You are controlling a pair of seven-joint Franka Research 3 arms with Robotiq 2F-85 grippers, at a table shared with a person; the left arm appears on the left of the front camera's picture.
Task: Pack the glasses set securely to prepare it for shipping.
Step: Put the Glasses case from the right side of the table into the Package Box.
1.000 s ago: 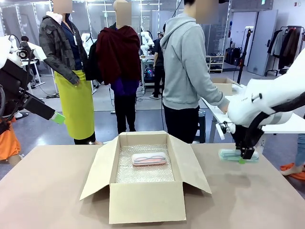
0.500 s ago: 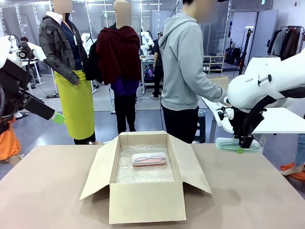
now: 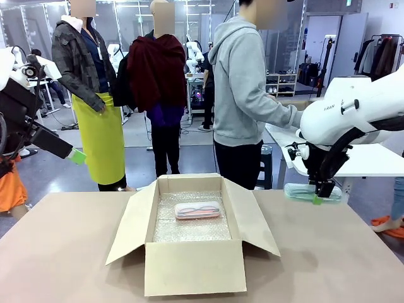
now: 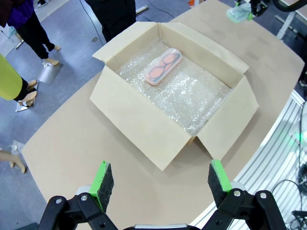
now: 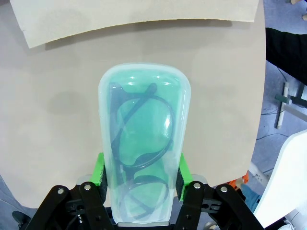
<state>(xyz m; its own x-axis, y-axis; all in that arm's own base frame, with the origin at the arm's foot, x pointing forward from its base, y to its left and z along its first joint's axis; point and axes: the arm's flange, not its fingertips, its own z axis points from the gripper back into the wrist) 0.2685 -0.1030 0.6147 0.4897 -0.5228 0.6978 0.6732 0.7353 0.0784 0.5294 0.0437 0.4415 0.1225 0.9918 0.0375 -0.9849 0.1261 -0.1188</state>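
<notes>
The right end effector [image 3: 321, 197] clenches the pale green translucent oblong glasses case [image 3: 297, 190], its long axis running 9-to-3, at 3 o'clock from the open cardboard box [image 3: 196, 268]. The left end effector [image 4: 157, 179] hangs released.

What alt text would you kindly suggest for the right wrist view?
The right gripper is shut on a pale green translucent glasses case with dark-framed glasses inside, held over the brown table. A cardboard box flap lies along the top edge.

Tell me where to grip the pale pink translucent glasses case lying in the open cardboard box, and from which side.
Pinch the pale pink translucent glasses case across its two long sides, near the middle, coming straight down. It lies flat on the bubble wrap sheet, and the open cardboard box would wall off any sideways approach.
</notes>
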